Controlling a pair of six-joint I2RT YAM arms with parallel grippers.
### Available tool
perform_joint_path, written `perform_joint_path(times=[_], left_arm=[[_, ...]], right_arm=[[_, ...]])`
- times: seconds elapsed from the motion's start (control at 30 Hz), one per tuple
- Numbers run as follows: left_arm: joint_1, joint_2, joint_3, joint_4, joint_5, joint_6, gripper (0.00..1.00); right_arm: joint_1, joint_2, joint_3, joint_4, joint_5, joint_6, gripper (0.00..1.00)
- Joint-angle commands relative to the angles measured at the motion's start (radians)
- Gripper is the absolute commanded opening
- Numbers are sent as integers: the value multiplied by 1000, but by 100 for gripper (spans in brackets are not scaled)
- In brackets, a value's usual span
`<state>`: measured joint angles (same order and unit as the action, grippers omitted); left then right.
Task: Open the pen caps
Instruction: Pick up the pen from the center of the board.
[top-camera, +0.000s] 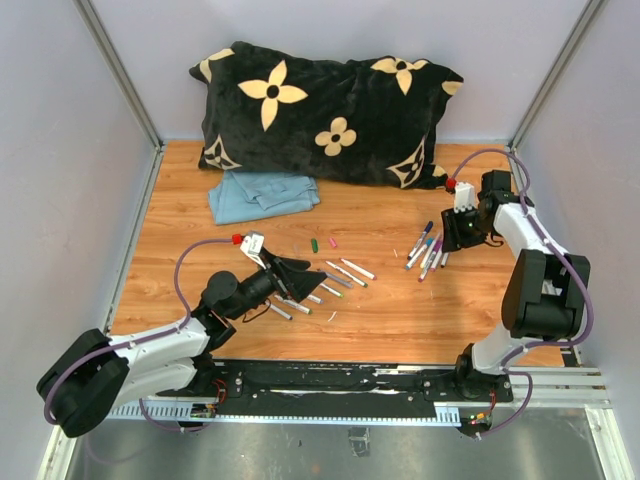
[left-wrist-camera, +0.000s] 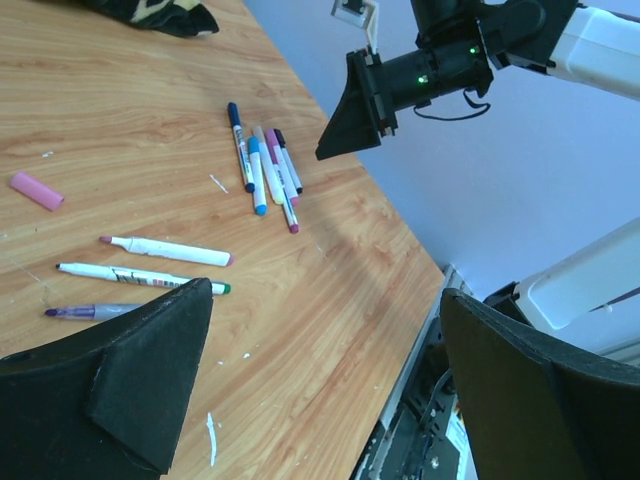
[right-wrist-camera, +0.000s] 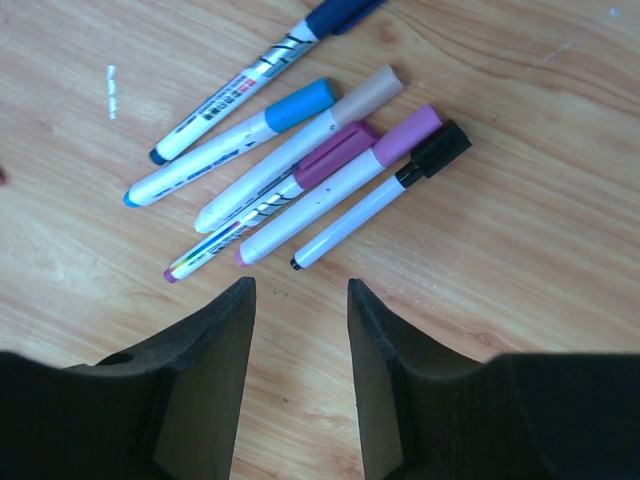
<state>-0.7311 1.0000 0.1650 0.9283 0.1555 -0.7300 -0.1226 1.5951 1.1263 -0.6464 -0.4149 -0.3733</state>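
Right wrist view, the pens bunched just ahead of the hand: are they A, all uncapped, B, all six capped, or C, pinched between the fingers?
B: the six pens lie side by side on the table, each wearing its cap, from the dark blue cap to the black cap, while the right hand is open and empty, short of them.

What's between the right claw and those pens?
Only bare table lies between the right gripper and the capped pens, shown in the right wrist view.
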Motion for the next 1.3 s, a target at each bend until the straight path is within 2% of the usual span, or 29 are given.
perform_joint_path(times=[0.0, 0.57, 1.27], left_arm=[[10, -18, -15, 40, 7, 9, 99], [25, -56, -33, 31, 11, 25, 99], [33, -83, -59, 35, 12, 19, 99]], right_arm=[[-22, 49, 5, 35, 61, 95, 41], [-42, 179, 26, 70, 67, 168, 35], [-110, 219, 30, 57, 52, 169, 24]])
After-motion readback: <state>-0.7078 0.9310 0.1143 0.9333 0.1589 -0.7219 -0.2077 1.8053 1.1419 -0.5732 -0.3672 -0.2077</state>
